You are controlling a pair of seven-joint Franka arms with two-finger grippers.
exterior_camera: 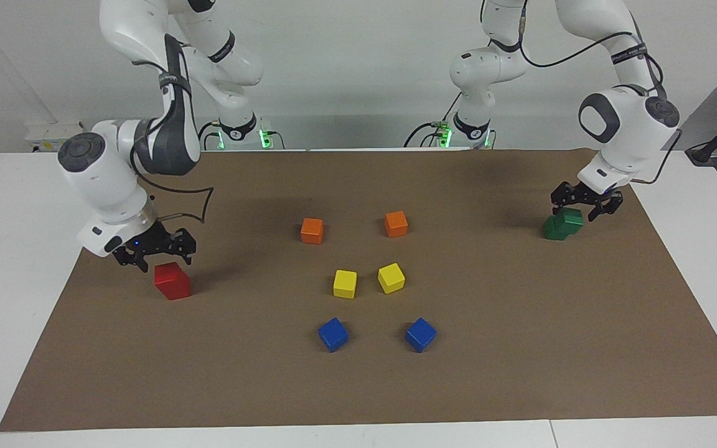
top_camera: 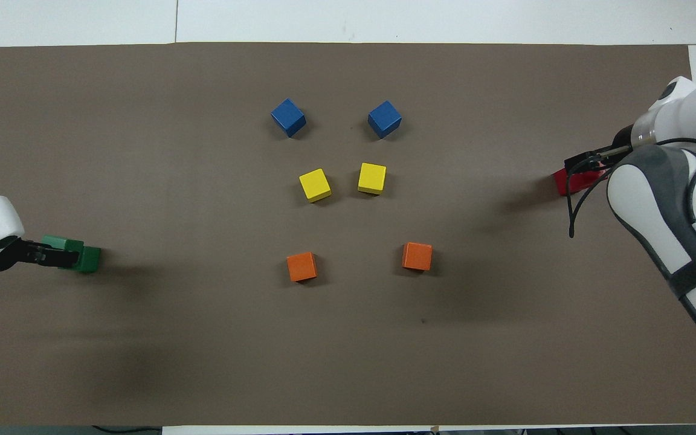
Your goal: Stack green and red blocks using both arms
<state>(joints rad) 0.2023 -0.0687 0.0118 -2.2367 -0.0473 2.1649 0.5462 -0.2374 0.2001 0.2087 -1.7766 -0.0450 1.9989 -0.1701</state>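
While both arms work at opposite ends of the brown-papered counter point(exterior_camera: 520, 373), each hand sits at its own colour. Left hand point(exterior_camera: 586, 203): directly over two smooth dark green cubes, the upper green cube point(exterior_camera: 571, 218) resting skewed on the lower green cube point(exterior_camera: 556, 229), at the left arm's end; whether its fingers grip cannot be told. Right hand point(exterior_camera: 154, 251): fingers apart, just above a bright red painted cube point(exterior_camera: 172, 280) at the right arm's end; only one red face shows, so a second beneath is uncertain. Judged: each cube lies straight below its nearer hand. Orange, yellow and blue pairs stand mid-counter, well apart.
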